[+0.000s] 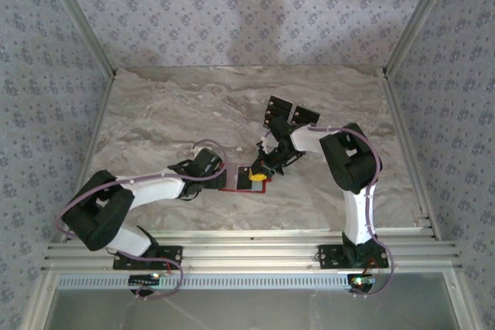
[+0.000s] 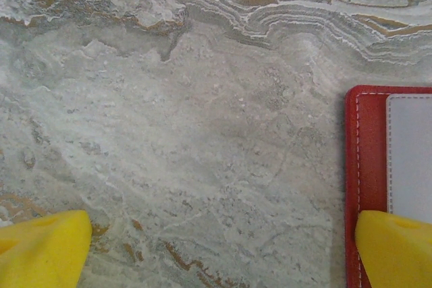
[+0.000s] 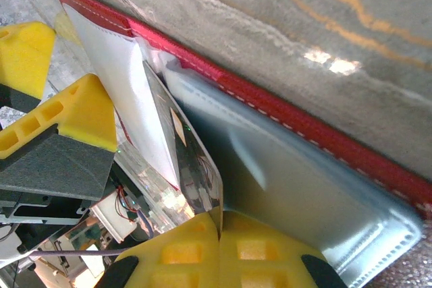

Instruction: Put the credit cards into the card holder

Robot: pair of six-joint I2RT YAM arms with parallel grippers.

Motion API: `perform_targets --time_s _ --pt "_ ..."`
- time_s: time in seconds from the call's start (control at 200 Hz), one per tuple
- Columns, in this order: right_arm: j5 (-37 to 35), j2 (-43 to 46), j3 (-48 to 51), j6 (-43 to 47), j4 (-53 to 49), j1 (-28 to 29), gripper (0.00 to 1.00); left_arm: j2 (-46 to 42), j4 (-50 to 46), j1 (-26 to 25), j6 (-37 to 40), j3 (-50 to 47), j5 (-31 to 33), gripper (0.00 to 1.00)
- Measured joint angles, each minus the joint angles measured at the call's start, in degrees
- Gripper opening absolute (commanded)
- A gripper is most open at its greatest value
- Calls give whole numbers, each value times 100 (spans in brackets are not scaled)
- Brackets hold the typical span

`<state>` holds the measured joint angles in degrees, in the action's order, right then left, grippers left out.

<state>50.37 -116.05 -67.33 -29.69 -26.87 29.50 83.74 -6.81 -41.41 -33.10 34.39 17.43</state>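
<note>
**Right wrist view.** Nearest the lens, the yellow fingertips of the right gripper are pressed together on the near edge of a thin, glossy dark plastic credit card, which is held edge-on. The card's far end is lodged among the pockets of the red, white-stitched folding card holder, which lies open on the table. Whether the card is already inside a slot cannot be told. A pale grey-blue clear pocket is seen just beside the card.

- The card is judged light, stiff and slippery. A pinch on its short edge, in line with the slot, is judged the right hold.
- The pockets are judged soft and liable to buckle.

**Left wrist view.** The left gripper is spread to its widest and nothing is held in it. One yellow fingertip is set over the holder's red border, the other over bare stone. A hold-down is judged useful here, since the holder is light and may slide.

**Top view.** The holder is found mid-table between the two grippers. Other flat black cards lie beyond it, apart. The polished grey marble-patterned tabletop is judged slick. The table is enclosed on three sides by grey flower-patterned walls.
</note>
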Motion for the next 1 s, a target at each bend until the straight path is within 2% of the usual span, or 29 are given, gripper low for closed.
perform_targets --time_s 0.999 --pt "42 -295 -468 -291 -195 155 0 46 42 -101 -94 0 131 100"
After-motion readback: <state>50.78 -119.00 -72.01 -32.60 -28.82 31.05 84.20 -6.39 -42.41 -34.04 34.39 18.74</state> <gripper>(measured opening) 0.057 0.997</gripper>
